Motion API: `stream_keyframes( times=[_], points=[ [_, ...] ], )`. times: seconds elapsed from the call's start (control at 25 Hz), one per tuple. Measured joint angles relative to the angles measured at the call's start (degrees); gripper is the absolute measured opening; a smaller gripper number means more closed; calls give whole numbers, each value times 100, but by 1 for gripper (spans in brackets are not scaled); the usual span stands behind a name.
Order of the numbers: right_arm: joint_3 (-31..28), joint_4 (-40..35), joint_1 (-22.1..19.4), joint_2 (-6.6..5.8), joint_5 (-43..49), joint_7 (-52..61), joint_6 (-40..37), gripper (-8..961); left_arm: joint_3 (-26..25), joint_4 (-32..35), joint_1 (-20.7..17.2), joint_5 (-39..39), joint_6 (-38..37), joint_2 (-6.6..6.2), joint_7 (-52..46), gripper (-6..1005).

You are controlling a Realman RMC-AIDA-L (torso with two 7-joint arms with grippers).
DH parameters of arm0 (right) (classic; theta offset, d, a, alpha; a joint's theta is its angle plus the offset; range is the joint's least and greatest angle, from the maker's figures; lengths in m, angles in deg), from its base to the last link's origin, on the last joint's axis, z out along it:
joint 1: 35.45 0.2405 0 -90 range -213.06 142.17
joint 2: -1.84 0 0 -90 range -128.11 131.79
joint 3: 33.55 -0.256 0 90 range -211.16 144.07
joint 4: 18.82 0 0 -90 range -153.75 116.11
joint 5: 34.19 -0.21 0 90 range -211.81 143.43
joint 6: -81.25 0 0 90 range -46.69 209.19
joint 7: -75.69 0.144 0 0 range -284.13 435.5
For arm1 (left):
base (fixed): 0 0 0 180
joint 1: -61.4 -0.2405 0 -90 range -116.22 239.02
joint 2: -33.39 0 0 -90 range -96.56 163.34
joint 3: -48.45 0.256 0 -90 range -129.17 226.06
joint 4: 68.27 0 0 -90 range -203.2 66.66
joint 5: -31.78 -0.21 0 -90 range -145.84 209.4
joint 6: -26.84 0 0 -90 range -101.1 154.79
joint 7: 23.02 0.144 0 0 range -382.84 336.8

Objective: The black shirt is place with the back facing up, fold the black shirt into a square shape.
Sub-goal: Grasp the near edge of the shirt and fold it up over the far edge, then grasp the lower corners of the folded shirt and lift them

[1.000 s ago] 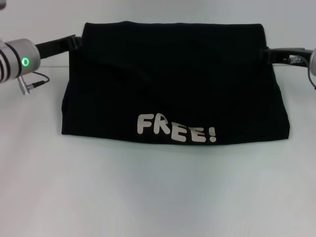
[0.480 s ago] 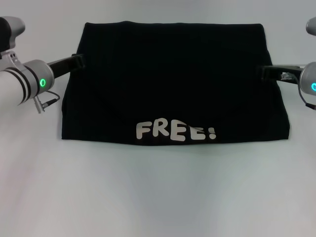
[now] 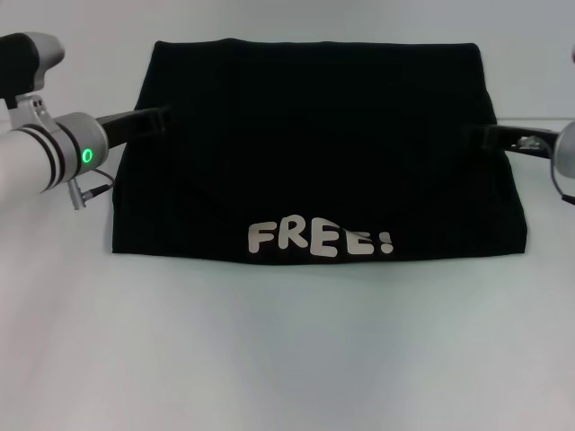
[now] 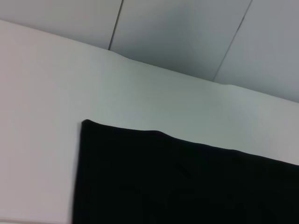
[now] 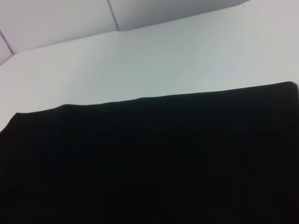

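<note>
Black fabric filled the middle of the white table [image 3: 287, 350]: we saw the black shirt [image 3: 314, 153] lying flat as a wide folded block, its far edge straight and its near edge carrying the white word FREE! [image 3: 320, 241]. So a print was showing on the upper layer near us. Our left gripper [image 3: 162, 118] reached in from the left and sat over the shirt's left edge, about halfway back. Our right gripper [image 3: 481, 136] reached in from the right at the shirt's right edge, at a similar depth. We could not tell whether either pincer was spread, pressed together or pinching cloth. Both wrist views showed only the shirt's far edge against the table and the grey wall panels [image 4: 187, 32] behind.
</note>
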Motion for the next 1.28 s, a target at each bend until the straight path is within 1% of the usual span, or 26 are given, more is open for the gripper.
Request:
stream_keyframes(
  times=[0.12, 0.28, 0.36, 0.56, 0.6, 0.76, 0.84, 0.92, 1.0, 1.04, 1.08, 1.12, 1.16, 1.28],
  points=[
    [-1, -196, -75, 31, -1, 100, -81, 328, 1, 43, -44, 8, 161, -25, -32, 278],
    [-21, -373, -120, 52, -3, 175, -199, 419, 5, 80, -75, -3, 386, -77, -71, 443],
    [-39, -402, -126, 48, -4, 180, -237, 465, 8, 115, -107, -24, 418, -106, -71, 500],
    [-23, -418, -135, -5, -153, 183, -411, 579, 182, 276, -199, -37, 404, -114, -71, 642],
    [-14, -438, -149, -16, -219, 183, -477, 587, 207, 309, -221, -39, 398, -114, -71, 671],
    [-14, -539, -227, -66, -297, 185, -823, 617, 253, 462, -399, -48, 180, -115, -85, 696],
    [-22, -577, -290, -95, -298, 185, -1064, 618, 281, 603, -577, -82, -250, -115, -176, 709],
    [-34, -636, -377, -129, -299, 185, -1408, 618, 373, 896, -838, -183, -956, -106, -437, 706],
    [-39, -736, -499, -157, -301, 185, -1935, 616, 498, 1178, -1056, -277, -1614, -90, -715, 703],
    [-45, -782, -549, -162, -301, 185, -2150, 616, 607, 1354, -1190, -321, -2005, -78, -883, 702],
    [-50, -913, -685, -168, -328, 185, -2637, 615, 749, 1561, -1345, -350, -2437, -68, -1071, 702],
    [-50, -913, -685, -168, -328, 185, -2637, 615, 875, 1741, -1477, -357, -2751, -65, -1235, 702],
    [-53, -974, -752, -170, -351, 185, -2859, 615, 993, 1943, -1622, -361, -3067, -58, -1400, 702],
    [-59, -1075, -918, -169, -424, 185, -3297, 613, 1099, 2221, -1845, -370, -3466, -39, -1592, 702]
  ],
)
